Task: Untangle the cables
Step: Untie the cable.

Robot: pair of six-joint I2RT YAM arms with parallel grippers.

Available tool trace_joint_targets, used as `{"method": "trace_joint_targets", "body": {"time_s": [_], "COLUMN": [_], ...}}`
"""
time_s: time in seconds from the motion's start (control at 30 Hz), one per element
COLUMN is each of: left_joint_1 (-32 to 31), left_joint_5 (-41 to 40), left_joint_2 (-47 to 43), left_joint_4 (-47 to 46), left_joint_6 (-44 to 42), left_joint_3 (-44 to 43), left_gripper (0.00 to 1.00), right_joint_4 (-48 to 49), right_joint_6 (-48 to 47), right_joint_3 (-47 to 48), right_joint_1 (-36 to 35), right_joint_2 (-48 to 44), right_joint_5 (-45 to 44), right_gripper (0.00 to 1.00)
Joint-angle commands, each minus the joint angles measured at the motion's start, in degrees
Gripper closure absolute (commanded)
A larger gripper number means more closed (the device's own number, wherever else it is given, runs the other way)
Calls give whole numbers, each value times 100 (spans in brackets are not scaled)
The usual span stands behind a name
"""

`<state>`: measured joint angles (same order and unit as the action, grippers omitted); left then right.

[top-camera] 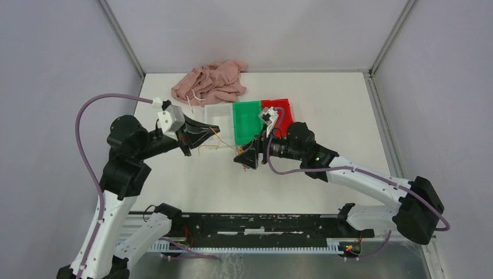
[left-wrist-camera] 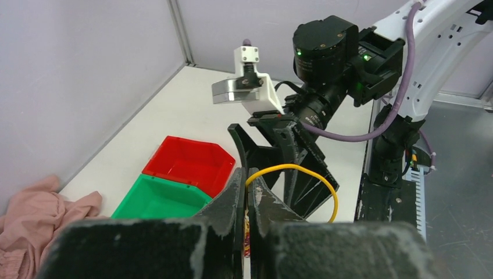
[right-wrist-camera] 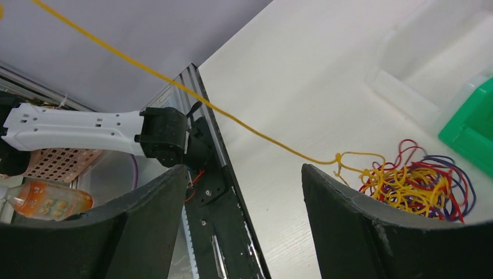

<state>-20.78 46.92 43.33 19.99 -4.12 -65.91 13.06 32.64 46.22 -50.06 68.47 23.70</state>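
The cables hang as a small yellow, red and purple tangle (right-wrist-camera: 415, 186) above the white table, mostly hidden under my right gripper (top-camera: 247, 158) in the top view. One yellow cable (right-wrist-camera: 174, 84) runs taut from a knot at the tangle's edge up to my left gripper (top-camera: 214, 130). In the left wrist view that gripper (left-wrist-camera: 247, 180) is shut on the yellow cable (left-wrist-camera: 302, 170), which loops out to the right of the closed jaws. My right gripper (right-wrist-camera: 244, 174) stands open just beside the tangle, with nothing between its fingers (right-wrist-camera: 331, 197).
A green bin (top-camera: 247, 119), a red bin (top-camera: 280, 109) and a clear tray (top-camera: 220, 116) sit side by side behind the grippers. A pink garment (top-camera: 212, 81) with a white drawstring lies at the back. A black rail (top-camera: 261, 224) runs along the near edge.
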Motion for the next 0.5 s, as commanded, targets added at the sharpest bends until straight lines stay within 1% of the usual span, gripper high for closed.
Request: {"method": "trace_joint_targets", "body": {"time_s": [0.0, 0.1, 0.17, 0.33, 0.47], "left_joint_1": [-17, -23, -21, -23, -23], "left_joint_5": [234, 248, 233, 222, 217], "left_joint_2": [79, 117, 128, 129, 137], "left_joint_4": [-175, -178, -179, -173, -178], "left_joint_6": [191, 163, 113, 95, 104], "left_joint_3": [71, 116, 145, 145, 61], "left_gripper": [97, 97, 97, 97, 97], "right_joint_4": [460, 725, 935, 754, 960], "right_joint_6": [-19, 190, 359, 523, 744], "right_joint_3": [452, 639, 777, 1132, 1164], "right_joint_1": [-21, -21, -37, -156, -239], "right_joint_2": [525, 937, 1255, 1787, 2067], "right_joint_5": [-267, -395, -307, -492, -455], "right_gripper": [22, 24, 25, 29, 31]}}
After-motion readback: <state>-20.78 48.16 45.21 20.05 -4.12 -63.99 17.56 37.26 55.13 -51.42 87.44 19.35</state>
